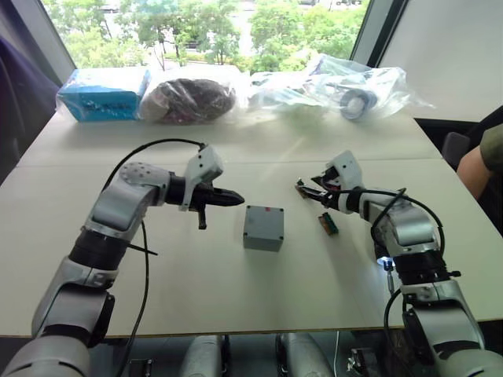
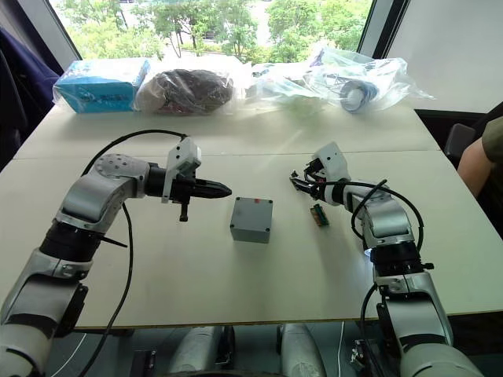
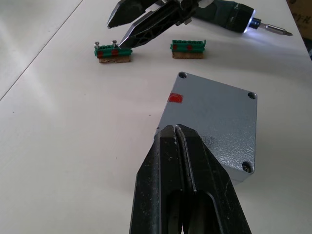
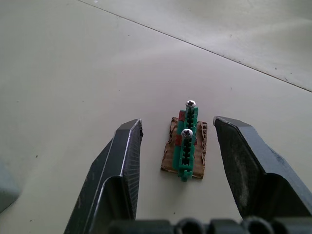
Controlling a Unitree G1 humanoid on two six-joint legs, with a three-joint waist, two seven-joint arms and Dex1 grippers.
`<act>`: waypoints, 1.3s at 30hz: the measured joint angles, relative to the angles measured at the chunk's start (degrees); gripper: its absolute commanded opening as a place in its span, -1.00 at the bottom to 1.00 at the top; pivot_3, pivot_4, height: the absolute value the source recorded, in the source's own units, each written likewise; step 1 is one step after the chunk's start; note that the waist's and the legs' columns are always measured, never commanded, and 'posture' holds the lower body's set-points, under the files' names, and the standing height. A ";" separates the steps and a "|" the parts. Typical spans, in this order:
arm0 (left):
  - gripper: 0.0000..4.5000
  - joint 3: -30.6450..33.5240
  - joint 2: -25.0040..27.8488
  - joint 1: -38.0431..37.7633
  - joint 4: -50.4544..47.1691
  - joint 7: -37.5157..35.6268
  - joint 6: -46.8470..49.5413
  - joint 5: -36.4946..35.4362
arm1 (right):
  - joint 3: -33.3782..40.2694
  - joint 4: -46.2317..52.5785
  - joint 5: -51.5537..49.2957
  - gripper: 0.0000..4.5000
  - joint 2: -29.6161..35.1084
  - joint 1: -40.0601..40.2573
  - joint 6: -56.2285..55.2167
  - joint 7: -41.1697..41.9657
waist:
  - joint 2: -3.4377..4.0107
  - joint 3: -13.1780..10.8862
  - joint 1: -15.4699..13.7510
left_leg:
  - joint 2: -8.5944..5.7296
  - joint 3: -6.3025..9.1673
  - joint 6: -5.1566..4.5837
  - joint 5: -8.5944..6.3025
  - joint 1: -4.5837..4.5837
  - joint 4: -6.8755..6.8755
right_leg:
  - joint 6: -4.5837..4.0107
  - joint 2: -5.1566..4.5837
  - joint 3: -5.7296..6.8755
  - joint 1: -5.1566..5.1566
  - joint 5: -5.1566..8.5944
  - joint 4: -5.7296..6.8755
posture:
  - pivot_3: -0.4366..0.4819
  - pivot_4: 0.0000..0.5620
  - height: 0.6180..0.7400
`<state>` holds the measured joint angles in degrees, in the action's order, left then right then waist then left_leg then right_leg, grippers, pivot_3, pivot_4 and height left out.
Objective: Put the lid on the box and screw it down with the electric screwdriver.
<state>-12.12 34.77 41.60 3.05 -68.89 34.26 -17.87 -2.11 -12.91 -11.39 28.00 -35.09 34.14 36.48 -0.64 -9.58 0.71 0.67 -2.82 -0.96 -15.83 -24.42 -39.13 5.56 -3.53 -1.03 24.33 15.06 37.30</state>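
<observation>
The grey box point(image 1: 261, 238) stands mid-table with the lid point(image 3: 209, 117) on top of it. The lid has a red sticker and dark screw holes in its four corners. My left gripper point(image 1: 236, 199) is shut and empty, hovering just left of the box; its tips point(image 3: 175, 129) point at the lid's near edge. My right gripper point(image 1: 302, 188) is open, its fingers straddling a green screw holder point(image 4: 187, 141) that holds two screws. The electric screwdriver point(image 3: 234, 22) shows behind the right gripper, its tip lit white point(image 1: 384, 261) beside my right forearm.
A second green holder point(image 1: 328, 224) lies right of the box. At the back of the table are a blue carton point(image 1: 102, 93) and plastic bags point(image 1: 189, 98) point(image 1: 357, 90). A person's arm point(image 1: 481, 166) is at the right edge.
</observation>
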 measured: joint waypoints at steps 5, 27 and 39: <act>-1.00 -0.07 0.00 -0.24 -0.02 0.43 0.00 -0.01 | -0.05 -3.86 1.39 0.07 -0.29 -1.17 -2.18 -0.41 | 0.00 0.00 0.08 | 0.00 0.00 0.00 0.00 0.00 0.00 | 0.00 0.01 0.00 0.00 0.00 0.00 | -0.05 -0.47 1.00; -1.00 -0.15 0.00 -0.96 -1.05 1.47 0.01 0.00 | 0.00 -7.83 3.60 -0.99 -2.22 -2.31 -5.39 -0.73 | 0.00 0.00 0.06 | 0.00 0.00 0.00 0.00 0.00 0.00 | 0.00 0.00 0.00 0.00 0.00 0.00 | -0.05 -0.47 1.00; -1.00 -0.15 -0.01 -0.96 -1.04 1.51 0.01 -0.02 | 0.04 -4.49 2.94 -0.99 -2.10 0.09 -5.68 1.67 | 0.00 0.00 0.09 | 0.00 0.00 0.00 0.00 0.00 0.00 | 0.00 0.00 0.00 0.00 0.00 0.00 | -0.05 -0.47 1.00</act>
<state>-12.27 34.76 40.64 2.01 -67.39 34.27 -17.88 -2.07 -17.41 -8.44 25.91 -35.01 28.46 38.14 -0.64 -9.58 0.79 0.67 -2.82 -0.96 -15.83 -24.42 -39.13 5.56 -3.53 -1.03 24.33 15.06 37.30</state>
